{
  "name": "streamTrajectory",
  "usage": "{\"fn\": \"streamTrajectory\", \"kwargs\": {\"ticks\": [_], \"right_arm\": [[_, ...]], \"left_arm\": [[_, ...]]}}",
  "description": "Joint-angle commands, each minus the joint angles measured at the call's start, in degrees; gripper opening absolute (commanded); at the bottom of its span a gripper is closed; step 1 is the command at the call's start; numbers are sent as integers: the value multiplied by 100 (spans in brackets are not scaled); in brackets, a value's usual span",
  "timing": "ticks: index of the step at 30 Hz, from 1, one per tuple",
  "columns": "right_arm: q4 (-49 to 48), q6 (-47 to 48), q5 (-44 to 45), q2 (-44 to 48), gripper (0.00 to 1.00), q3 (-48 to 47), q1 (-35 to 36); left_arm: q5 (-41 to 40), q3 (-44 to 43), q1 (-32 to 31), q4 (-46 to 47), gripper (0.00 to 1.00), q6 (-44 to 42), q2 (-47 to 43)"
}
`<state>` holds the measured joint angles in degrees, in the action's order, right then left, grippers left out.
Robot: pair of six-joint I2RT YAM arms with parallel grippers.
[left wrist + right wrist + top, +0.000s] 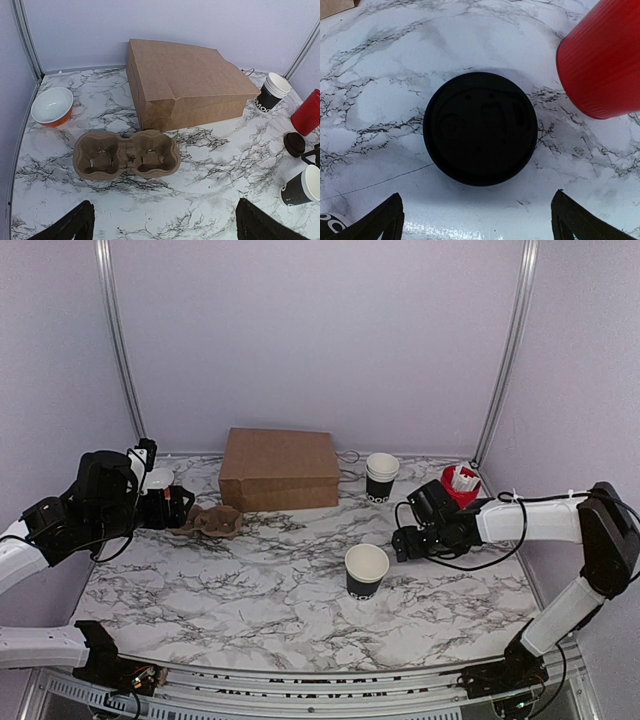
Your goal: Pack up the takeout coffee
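Right pincer (477, 217) hangs spread wide directly over the round black plastic lid (480, 134), which lies flat on the marble-patterned counter (250, 580) just beside the ribbed red cylinder (600, 55) — nothing pinched. Left pincer (165, 225) is spread too and empty, facing the brown moulded-pulp two-cup carrier (126, 157) and the brown paper bag (185, 82) lying behind it. The small black paper cup (366, 575) stands upright and uncovered near the counter's middle, apart from both. By my reading nothing is packed yet — lidding the cup, seating it in the carrier and bagging all remain.
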<state>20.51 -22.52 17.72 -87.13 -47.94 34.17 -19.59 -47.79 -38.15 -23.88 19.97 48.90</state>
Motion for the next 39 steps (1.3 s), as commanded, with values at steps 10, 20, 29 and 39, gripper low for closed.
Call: {"fn": "streamTrajectory", "kwargs": {"ticks": [10, 20, 29, 39], "right_arm": [[-553, 371, 7, -962, 88, -804, -284], [-663, 306, -17, -961, 84, -802, -393], [-859, 371, -320, -1253, 84, -952, -639], [-827, 357, -477, -1370, 77, -964, -649]], "left_arm": [[-74, 46, -9, -84, 99, -55, -69], [-80, 36, -8, -83, 99, -63, -27], [-62, 33, -8, -81, 99, -75, 20], [-62, 32, -8, -73, 99, -63, 15]]}}
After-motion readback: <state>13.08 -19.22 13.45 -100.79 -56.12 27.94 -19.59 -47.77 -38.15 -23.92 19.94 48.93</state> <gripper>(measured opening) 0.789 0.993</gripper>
